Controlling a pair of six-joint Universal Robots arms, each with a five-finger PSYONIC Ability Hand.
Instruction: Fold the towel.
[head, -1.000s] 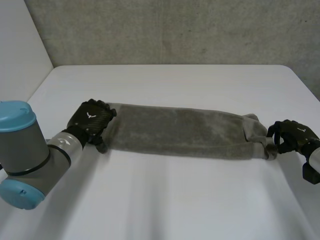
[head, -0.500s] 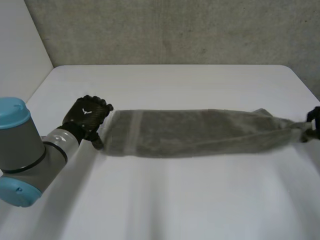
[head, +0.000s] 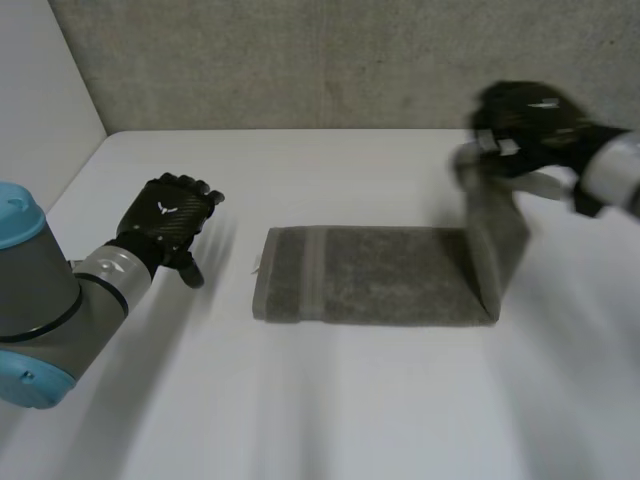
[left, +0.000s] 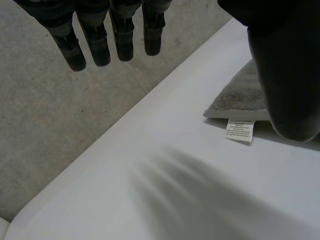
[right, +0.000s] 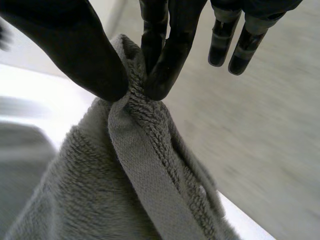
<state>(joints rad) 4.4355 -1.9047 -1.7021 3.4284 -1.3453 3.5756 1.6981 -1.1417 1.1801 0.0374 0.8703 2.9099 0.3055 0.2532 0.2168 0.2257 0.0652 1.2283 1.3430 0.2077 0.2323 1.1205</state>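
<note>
A grey towel (head: 370, 275) lies as a long folded strip on the white table (head: 330, 160). Its right end rises off the table, up to my right hand (head: 525, 120). In the right wrist view that hand (right: 90, 55) pinches the towel's end (right: 140, 165) between thumb and fingers. My left hand (head: 165, 225) hovers to the left of the towel, apart from it, its fingers (left: 95, 42) straight and holding nothing. In the left wrist view the towel's near corner (left: 240, 97) and its white label (left: 241, 130) lie on the table beside the thumb.
A grey concrete wall (head: 330, 60) runs behind the table's far edge. A pale wall (head: 40, 90) stands at the left. My left arm (head: 40, 300) reaches in over the table's left front.
My left hand has let go of the towel's left end and risen a little. My right hand has lifted the right end and carried it up and leftwards.
</note>
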